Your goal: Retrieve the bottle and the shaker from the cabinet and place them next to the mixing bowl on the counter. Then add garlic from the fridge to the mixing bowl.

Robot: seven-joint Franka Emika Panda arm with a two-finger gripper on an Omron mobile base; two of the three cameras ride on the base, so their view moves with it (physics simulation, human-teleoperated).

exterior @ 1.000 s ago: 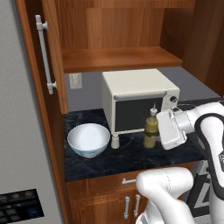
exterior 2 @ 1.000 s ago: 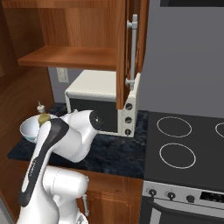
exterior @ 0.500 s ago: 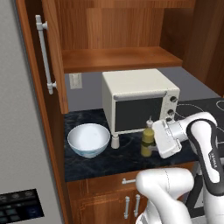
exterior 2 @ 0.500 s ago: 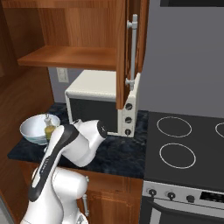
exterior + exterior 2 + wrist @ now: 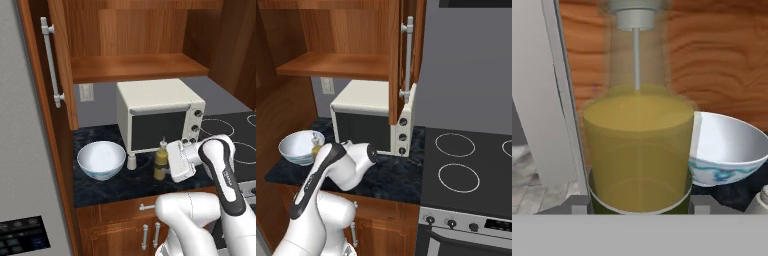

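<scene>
My gripper (image 5: 165,166) is shut on the bottle (image 5: 160,161), a clear bottle of yellow liquid with a grey cap. It stands upright, low over the dark counter (image 5: 100,185) in front of the toaster oven (image 5: 160,112). In the hand view the bottle (image 5: 637,150) sits between my fingertips (image 5: 577,204). The white shaker (image 5: 131,161) stands between the bottle and the white mixing bowl (image 5: 101,159). The bowl (image 5: 727,147) and the shaker (image 5: 760,199) lie to the right in the hand view. From the right base view the bottle (image 5: 316,146) shows beside the bowl (image 5: 300,146). The garlic is out of view.
The cabinet shelf (image 5: 135,67) is bare, with its door (image 5: 57,65) swung open to the left. The grey fridge (image 5: 20,150) stands at the far left, shut. A black stovetop (image 5: 471,160) lies right of the toaster oven. Drawers sit below the counter edge.
My gripper has carried the bottle down and to the left, from in front of the oven door to low over the counter near the shaker and bowl.
</scene>
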